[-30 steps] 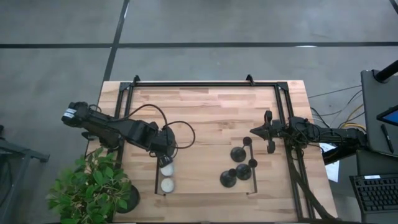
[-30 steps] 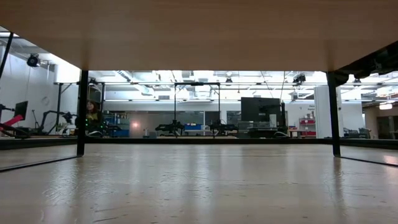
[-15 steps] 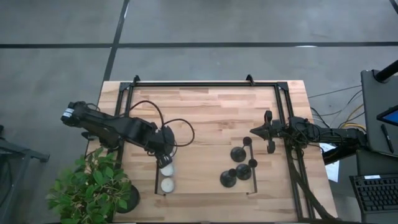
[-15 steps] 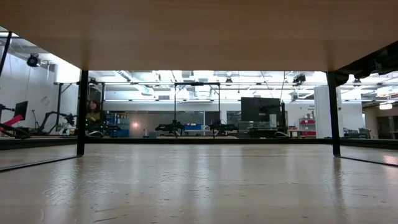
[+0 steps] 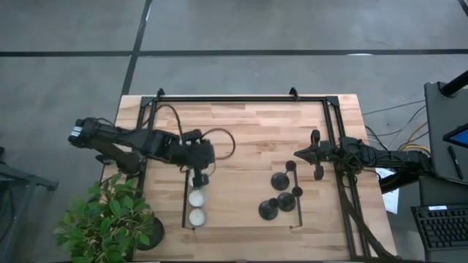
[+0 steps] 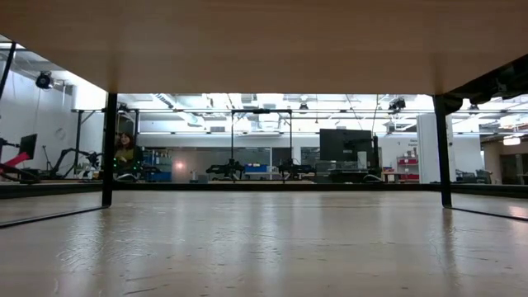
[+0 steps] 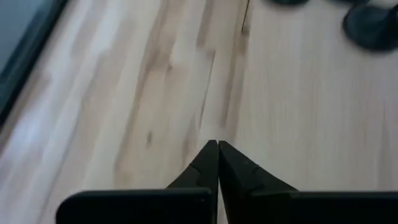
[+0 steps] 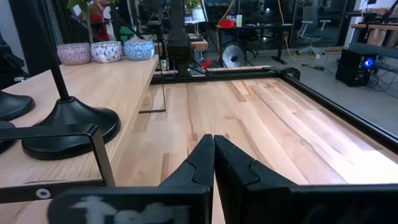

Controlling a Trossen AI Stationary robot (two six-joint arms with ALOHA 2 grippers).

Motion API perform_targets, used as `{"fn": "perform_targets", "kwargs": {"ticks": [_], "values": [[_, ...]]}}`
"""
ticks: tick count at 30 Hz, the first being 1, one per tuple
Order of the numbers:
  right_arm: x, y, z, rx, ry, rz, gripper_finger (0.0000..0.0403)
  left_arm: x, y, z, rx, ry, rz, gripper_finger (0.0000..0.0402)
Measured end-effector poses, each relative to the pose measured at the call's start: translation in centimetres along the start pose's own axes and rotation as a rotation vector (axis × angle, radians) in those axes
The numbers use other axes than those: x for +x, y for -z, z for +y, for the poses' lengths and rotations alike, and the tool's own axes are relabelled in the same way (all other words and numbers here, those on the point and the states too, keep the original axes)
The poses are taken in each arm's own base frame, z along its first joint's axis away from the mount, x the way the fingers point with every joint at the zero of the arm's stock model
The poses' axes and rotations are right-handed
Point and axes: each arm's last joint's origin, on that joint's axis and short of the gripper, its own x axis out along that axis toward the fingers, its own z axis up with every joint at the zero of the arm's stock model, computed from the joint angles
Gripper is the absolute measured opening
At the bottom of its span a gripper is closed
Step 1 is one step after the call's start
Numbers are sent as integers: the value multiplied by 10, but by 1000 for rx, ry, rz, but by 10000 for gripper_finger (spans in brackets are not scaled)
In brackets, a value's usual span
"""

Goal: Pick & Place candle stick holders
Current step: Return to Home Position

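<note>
A leafy green potted plant (image 5: pixel 102 219) is crowding the near left corner of the pale plank-topped wooden table (image 5: pixel 234 237). Just inside it, three round speckled pots are sitting in a row beside a thin black bar (image 5: pixel 183 208), the third partly hidden under the arm. On the near right, the three small black metal candle stick holders (image 5: pixel 280 180) are standing upright in a close cluster. Their round bases are lying near one another on the inner side of a second thin bar (image 5: pixel 299 215), well in from the table's right edge. Between pots and holders a lane of bare wood is running open. Farther in, the left gripper (image 7: pixel 217 144) is hanging over the wood just beyond the pots, its two dark fingers (image 7: pixel 202 167) pressing tip to tip with nothing between them. The right gripper (image 8: pixel 214 138) is waiting near the right side rail, beyond the holders, its jaws likewise closed on nothing. Behind both, the far half of the tabletop is lying bare up to the black metal frame (image 5: pixel 234 98) bordering the far and side edges. Past the frame, grey floor (image 5: pixel 292 29) is stretching away, and in the low view a person (image 6: pixel 124 148) is showing at the room's far left.
</note>
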Motion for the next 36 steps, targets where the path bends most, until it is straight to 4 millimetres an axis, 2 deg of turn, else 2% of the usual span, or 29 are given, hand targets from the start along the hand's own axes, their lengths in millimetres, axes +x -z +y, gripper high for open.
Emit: {"fn": "perform_targets", "kwargs": {"ticks": [3,6,9,15,20,26,30,36], "values": [[0,0,0,0,0,0,8,0,1,10,46,69,-113,6],[0,0,0,0,0,0,8,-1,15,17,75,161,-224,2],[0,0,0,0,0,0,8,-2,37,26,96,176,-345,4],[0,0,0,0,-1,0,8,2,96,42,78,186,-527,1],[0,0,0,0,0,0,8,14,143,53,76,190,-594,4],[0,0,0,0,-1,0,8,19,185,63,124,208,-639,2],[0,0,0,0,0,0,8,21,205,68,118,192,-691,2],[0,0,0,0,0,0,8,16,223,75,116,174,-720,4]]}}
